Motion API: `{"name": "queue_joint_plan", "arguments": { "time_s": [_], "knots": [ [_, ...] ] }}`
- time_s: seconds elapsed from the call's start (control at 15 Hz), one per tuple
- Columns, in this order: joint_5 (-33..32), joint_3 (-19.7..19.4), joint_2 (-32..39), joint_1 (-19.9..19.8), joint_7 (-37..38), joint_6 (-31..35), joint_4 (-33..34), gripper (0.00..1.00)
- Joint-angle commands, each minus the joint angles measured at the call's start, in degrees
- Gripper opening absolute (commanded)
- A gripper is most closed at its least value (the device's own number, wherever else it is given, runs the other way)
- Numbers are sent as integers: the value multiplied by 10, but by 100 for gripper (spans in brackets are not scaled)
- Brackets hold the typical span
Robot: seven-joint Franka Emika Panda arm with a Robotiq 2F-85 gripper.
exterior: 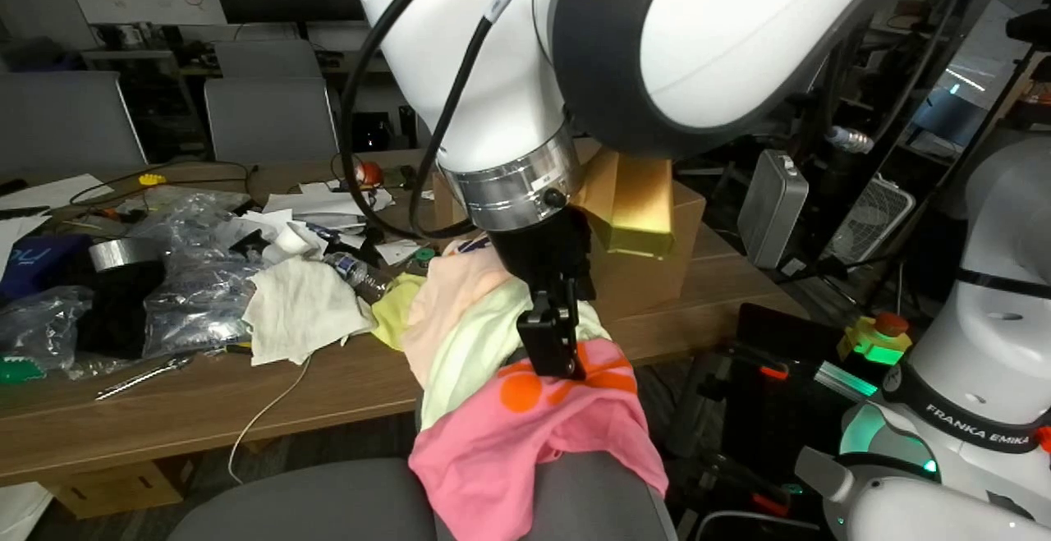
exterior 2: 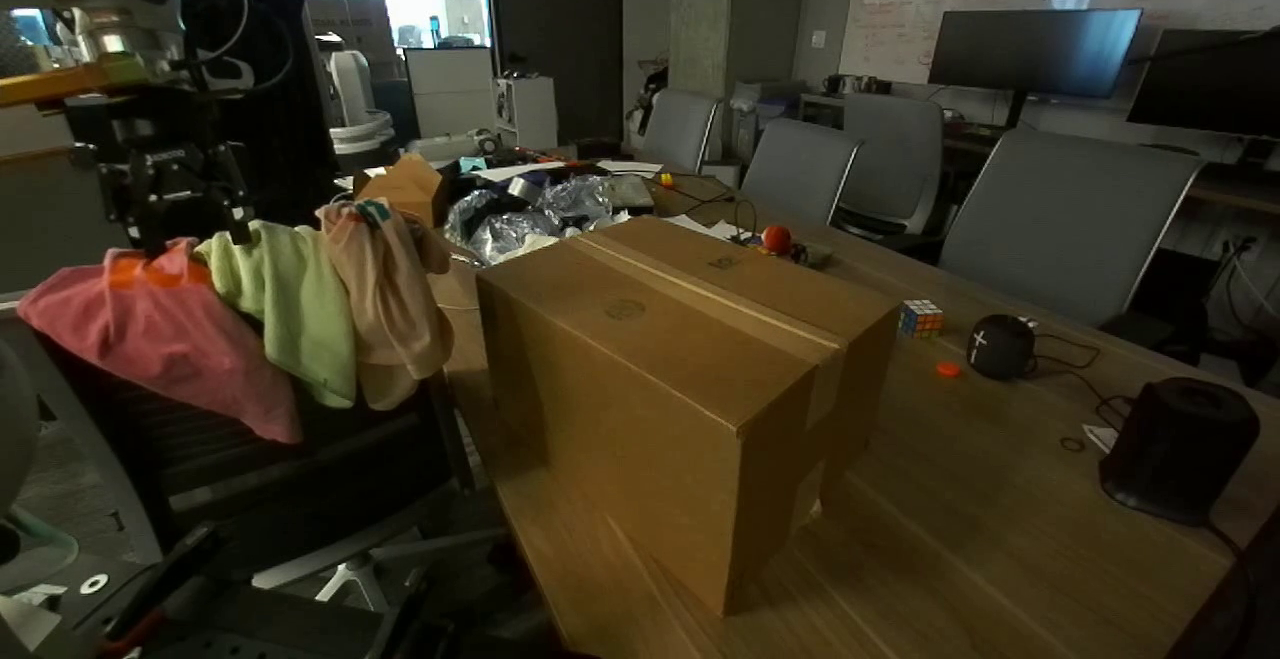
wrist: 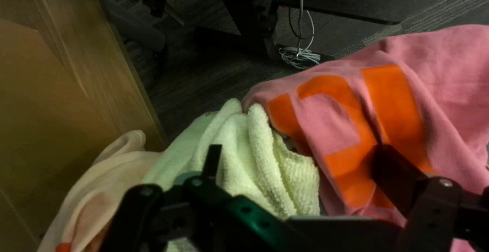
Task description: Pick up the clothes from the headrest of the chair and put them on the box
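Three cloths hang over the top of a grey chair [exterior: 587,496]. They are pink with orange print [exterior: 484,471], light green [exterior 2: 300,309] and peach [exterior 2: 385,289]. In the wrist view the pink cloth [wrist: 450,91] is right, the green cloth [wrist: 237,156] in the middle, the peach cloth [wrist: 110,171] left. My gripper [wrist: 296,158] is open, pointing down. One finger is by the green cloth, the other over the pink; I cannot tell whether they touch. It also shows in an exterior view [exterior 2: 195,236]. The cardboard box [exterior 2: 640,379] stands closed on the table beside the chair.
The wooden table [exterior: 328,410] carries plastic bags [exterior: 197,278], a white cloth [exterior: 304,311], papers and a bottle. A Rubik's cube [exterior 2: 921,318] and black speakers [exterior 2: 1180,449] stand beyond the box. A gold box [exterior: 644,208] shows behind the arm.
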Motion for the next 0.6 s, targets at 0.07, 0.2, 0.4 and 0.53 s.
{"name": "queue_joint_plan", "arguments": {
  "time_s": [0.07, 0.2, 0.4, 0.53],
  "knots": [
    [0, -14, 15, 7, -25, -7, 16, 100],
    [-3, -17, 15, 6, -30, -3, 13, 100],
    [-6, -23, 24, 4, -33, 7, 11, 100],
    [-3, -28, 32, 2, -40, 7, 11, 100]
  ]
}}
